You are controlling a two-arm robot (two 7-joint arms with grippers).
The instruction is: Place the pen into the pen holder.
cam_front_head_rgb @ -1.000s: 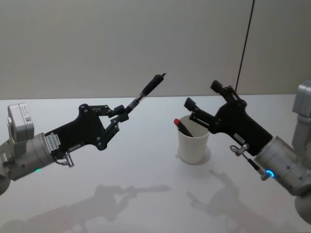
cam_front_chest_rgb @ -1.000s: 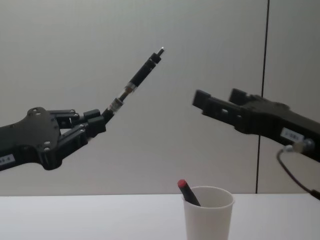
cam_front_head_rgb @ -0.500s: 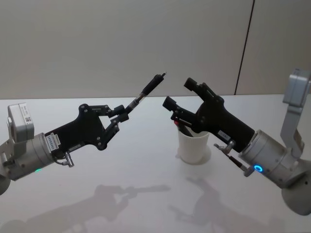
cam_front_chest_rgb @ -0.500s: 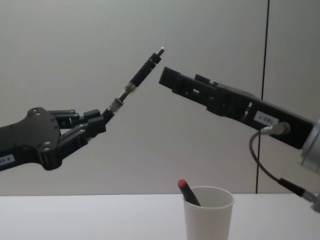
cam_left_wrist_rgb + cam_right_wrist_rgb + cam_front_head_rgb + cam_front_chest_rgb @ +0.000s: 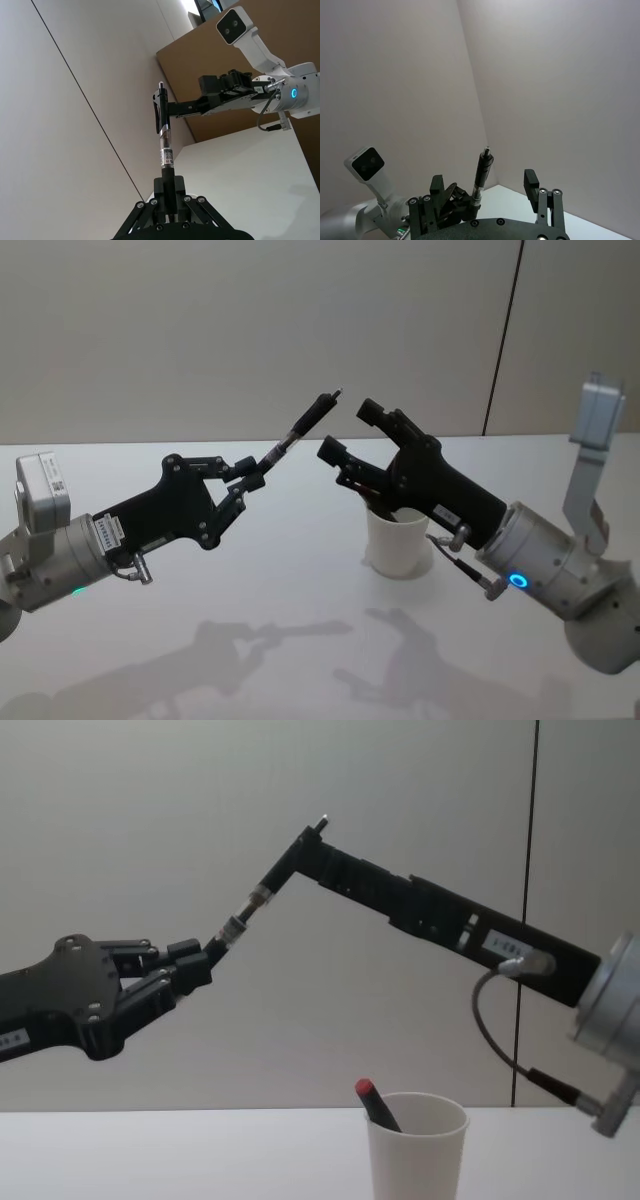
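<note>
- The left gripper is raised above the white table on the robot's left side. Its fingers are closed tight on the lower end of a slim black pen with a clear middle section.
- From that grip the pen slants upward and toward the robot's right, clip end uppermost, well clear of the table. In the chest view the pen rises from the left gripper against the plain grey wall.
- The right gripper reaches in from the robot's right at the height of the pen's upper end, with its fingers spread wide.
- In the right wrist view the pen has its upper part in the gap of the right gripper. It is about midway between the two fingers and touches neither. The left gripper shows farther off at the pen's foot.
- In the chest view the tip of the right gripper overlaps the pen's top end, so contact cannot be judged from that side.
- The left wrist view looks up along the pen from the clamped left gripper, and the right gripper crosses behind the pen's upper part.
- The pen holder, a plain white tapered paper cup with a rolled rim, stands upright on the table. It is below the right gripper and well apart from the pen.
- A dark stick with a red end leans inside the paper cup, its red end poking above the rim on the robot's left side.
</note>
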